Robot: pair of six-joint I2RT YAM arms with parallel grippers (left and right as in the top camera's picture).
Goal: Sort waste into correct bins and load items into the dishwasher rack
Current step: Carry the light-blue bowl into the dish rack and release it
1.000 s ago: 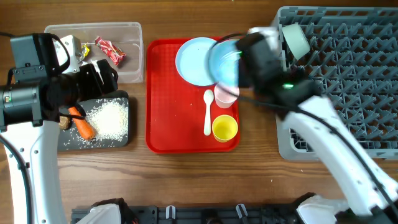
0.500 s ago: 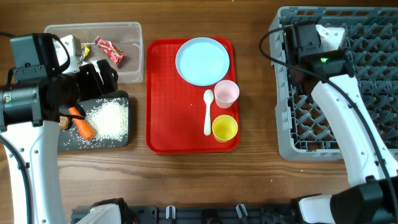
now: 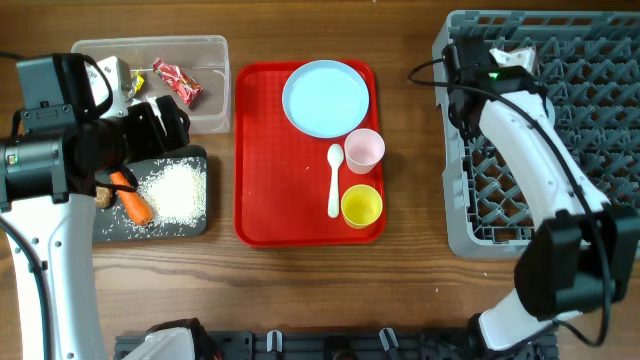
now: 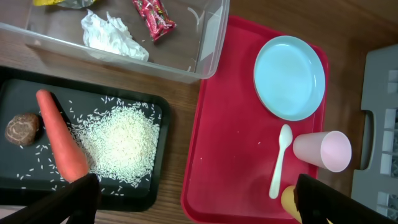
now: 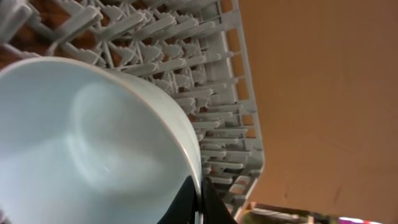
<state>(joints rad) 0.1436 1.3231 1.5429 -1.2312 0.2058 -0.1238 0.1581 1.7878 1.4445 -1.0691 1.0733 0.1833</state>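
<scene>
The right hand (image 5: 198, 205) is clamped on the rim of a bowl (image 5: 93, 143). Its two fingers meet on the edge, one inside and one outside the wall. The bowl hangs off to one side of the fingers on its edge, with its hollow facing the wrist camera. The pegs of the rack (image 5: 211, 106) lie directly beyond and below it. From overhead, this hand is over the rack's far corner on the side nearest the red tray (image 3: 270, 180), and the arm hides the bowl itself. The likely next move is a short descent. It depends on the rim lining up with a gap between peg rows, so that the bowl goes in on edge rather than landing on the peg tips. Whether it touches a peg yet cannot be told.

The left hand (image 4: 196, 196) has its fingers wide apart and holds nothing. Below it sits the black tray (image 4: 18, 93) with the carrot (image 4: 59, 143) and rice (image 4: 118, 140), and the tub (image 4: 205, 37) lies just beyond the tray.

The plate (image 3: 325, 97), pink cup (image 3: 363, 148), yellow cup (image 3: 361, 205) and spoon (image 3: 334, 180) wait on the red tray. That tray is to the left of the right hand and to the right of the left hand. The spoon's long axis runs toward and away from the robot, with the handle end nearer. The right arm looks better placed for these, since the rack lies on its side.
</scene>
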